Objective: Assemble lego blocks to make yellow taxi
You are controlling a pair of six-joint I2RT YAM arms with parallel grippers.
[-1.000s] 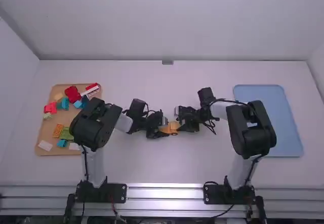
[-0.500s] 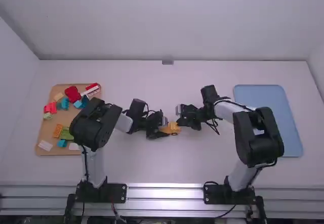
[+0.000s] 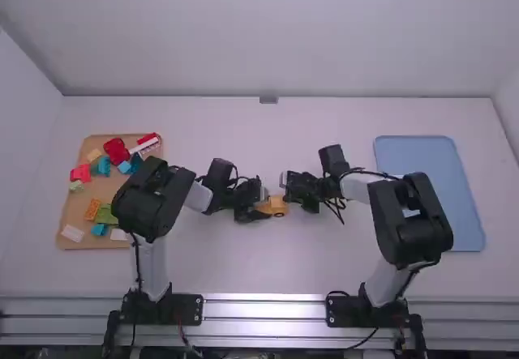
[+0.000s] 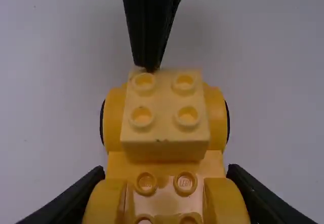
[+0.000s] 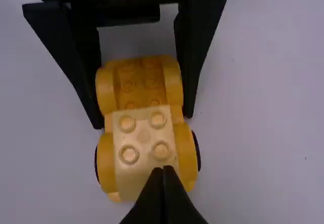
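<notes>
Right arm (image 3: 412,217) shifted outward at elbow since first frame; left arm (image 3: 154,201) unmoved

Car under assembly: at mid-surface (image 3: 227,266), between the arms. It comprises a yellow plastic wheeled base (image 4: 166,203) carrying a square, pale yellow four-stud block (image 4: 164,98) over one end. Whether that block is fully seated cannot be told.

Left pincer (image 4: 167,176): closed on the base, one finger to each side. Right pincer (image 5: 162,170): closed, nothing between its fingers, tips at the block's end edge.

Reserve parts: coloured blocks on a tan tray (image 3: 105,195).

Handling, as judged: light, stiff, smooth plastic; not fragile, but liable to slip, and the wheels may roll if released. Recommended hold: low on the base's sides, leaving the studs free. Pressure should go straight down near the block's centre; pushing at its edge could tip it or skew the base.
</notes>
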